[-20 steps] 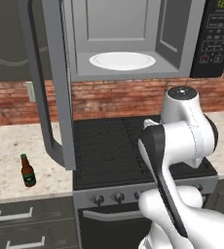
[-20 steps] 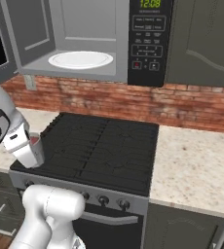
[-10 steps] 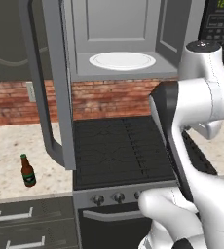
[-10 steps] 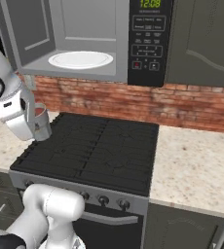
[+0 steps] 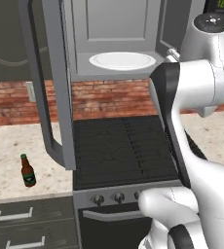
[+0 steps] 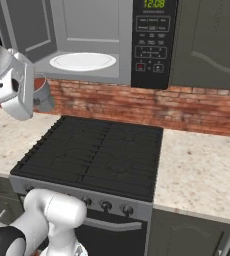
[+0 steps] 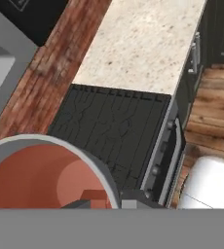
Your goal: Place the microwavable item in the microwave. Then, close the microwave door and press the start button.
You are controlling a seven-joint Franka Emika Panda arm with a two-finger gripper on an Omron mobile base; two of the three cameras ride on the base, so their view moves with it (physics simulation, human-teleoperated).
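One cup (image 6: 42, 94) sits gripped in the tool (image 6: 37, 97) below the microwave (image 6: 87, 45).

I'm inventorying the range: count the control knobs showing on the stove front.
4 in the right base view, in a row along the stove front panel: knobs and, plus one partly behind the arm. That arm may hide more.

a simulated kitchen. a red brick backsplash (image 6: 197, 107) runs along the wall behind a black gas stove (image 6: 94, 157) with knobs along its front. speckled beige countertops (image 6: 202, 172) sit on both sides of the stove. dark grey cabinets (image 6: 209, 42) hang above, with drawers (image 5: 26, 219) below. a wooden plank floor (image 7: 211, 104) shows beside the stove. lighting is even.
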